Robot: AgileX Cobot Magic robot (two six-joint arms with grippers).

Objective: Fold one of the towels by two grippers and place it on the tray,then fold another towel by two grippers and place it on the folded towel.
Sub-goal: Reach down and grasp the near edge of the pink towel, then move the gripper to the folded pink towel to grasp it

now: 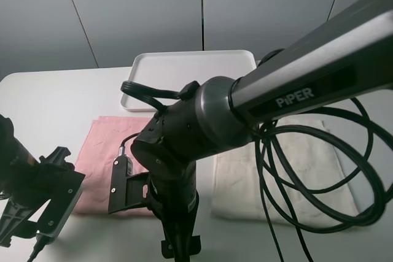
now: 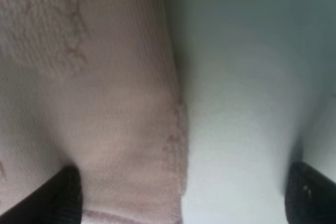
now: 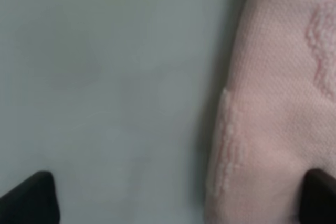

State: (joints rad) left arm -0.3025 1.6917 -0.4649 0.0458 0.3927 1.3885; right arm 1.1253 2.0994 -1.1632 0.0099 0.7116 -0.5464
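1. Nearest us, the right arm [image 1: 295,90] crosses the view, cables [image 1: 265,151] looping off it.
2. We see a white bench [image 1: 49,96] under grey wall panels [image 1: 141,10].
3. At its far edge lies the tray [image 1: 184,65]; the pink towel [image 1: 101,145] and cream towel [image 1: 307,157] lie flat before it.
4. Both the left hand [image 2: 184,198] and right hand [image 3: 176,198] gape wide, empty, each straddling a pink towel edge.

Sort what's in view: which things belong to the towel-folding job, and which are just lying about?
Job: pink towel, cream towel, tray, left gripper, right gripper.
Lying about: table, black cables.
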